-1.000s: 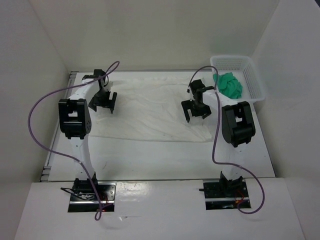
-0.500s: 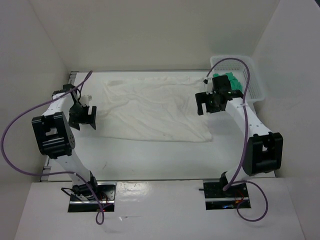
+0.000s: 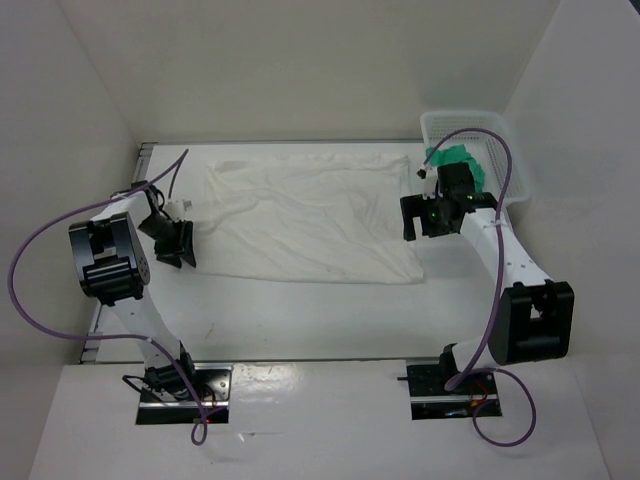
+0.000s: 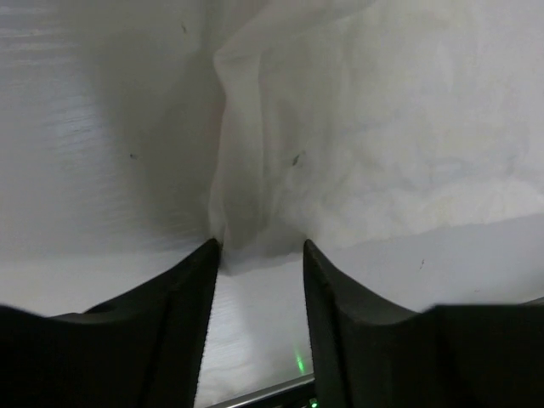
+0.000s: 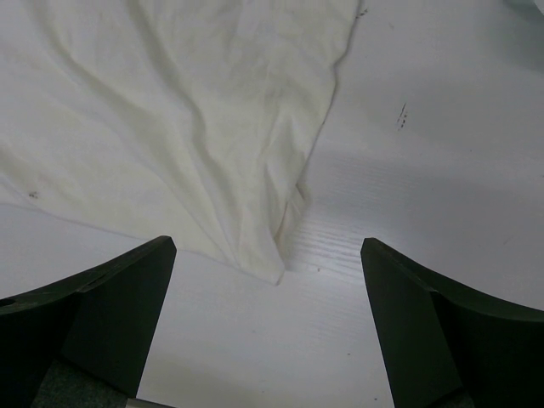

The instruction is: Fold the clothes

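Tabletop: a white tabletop [image 3: 300, 310] enclosed by pale walls, with both arm bases bolted along its 6 o'clock edge.
Clothes: the large plain white garment of thin wrinkled fabric [image 3: 310, 215] lies spread nearly flat, reaching from the middle of the tabletop toward 12 o'clock. It is roughly rectangular, and soft creases run across it.
Left arm: the white and black left arm [image 3: 110, 265] reaches up along the 9 o'clock side, with a purple cable looping beside it.
Right arm: the white and black right arm [image 3: 520, 290] reaches up along the 3 o'clock side.
Basket: a white plastic mesh basket [image 3: 515, 170] sits in the 2 o'clock corner, apart from the garment.
Green cloth: a small bright green crumpled cloth [image 3: 455, 160] lies inside the basket, partly hidden behind the right wrist.
Right claw [image 3: 425, 217]: it is over the garment's 3 o'clock edge. The wrist view shows its black fingers [image 5: 110, 306] spread wide, with the garment's near corner on the tabletop between them and nothing gripped.
Left claw [image 3: 172, 245]: it is at the garment's 8 o'clock corner. The wrist view shows its fingers [image 4: 170, 314] partly apart, with a fold of the corner lying in the gap and not pinched.
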You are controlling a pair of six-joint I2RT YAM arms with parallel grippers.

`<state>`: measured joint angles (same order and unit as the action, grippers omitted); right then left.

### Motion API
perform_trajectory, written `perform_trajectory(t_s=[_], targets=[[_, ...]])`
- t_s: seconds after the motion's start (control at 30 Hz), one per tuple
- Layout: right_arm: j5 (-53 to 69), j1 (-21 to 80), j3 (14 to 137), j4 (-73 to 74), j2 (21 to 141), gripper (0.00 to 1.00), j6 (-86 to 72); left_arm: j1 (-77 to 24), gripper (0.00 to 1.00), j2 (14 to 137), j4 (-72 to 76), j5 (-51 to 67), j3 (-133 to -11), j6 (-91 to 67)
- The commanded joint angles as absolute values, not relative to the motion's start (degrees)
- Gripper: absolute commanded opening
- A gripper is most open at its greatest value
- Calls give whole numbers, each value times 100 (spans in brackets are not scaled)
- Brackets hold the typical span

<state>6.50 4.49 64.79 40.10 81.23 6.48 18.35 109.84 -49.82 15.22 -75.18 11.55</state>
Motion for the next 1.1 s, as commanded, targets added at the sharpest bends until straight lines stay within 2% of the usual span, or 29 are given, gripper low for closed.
perform_trajectory(t_s=[0.0,0.03,0.23,0.4,0.47,0.7,0.87,1.07], targets=[[694,413,6381,3718,7963,99,712,1846,51,11101,-4896,1819,-7462,1196],[694,413,6381,3718,7963,99,712,1846,48,11101,-4896,1819,-7410,1195],[747,413,6328,3718,7857,99,765,1846,49,11153,-4896,1609,-7356,1090],[747,413,6328,3718,7805,99,765,2021,62,11215,-4896,1494,-7304,1037],[808,413,6328,3718,7805,99,765,2021,63,11215,-4896,1441,-7304,1037],[861,413,6328,3718,7805,99,817,2145,62,11215,-4896,1441,-7137,1099],[861,413,6328,3718,7805,99,817,2145,53,11355,-4773,1441,-7137,1046],[861,413,6328,3718,7805,99,817,2145,53,11408,-4702,1520,-7242,993]])
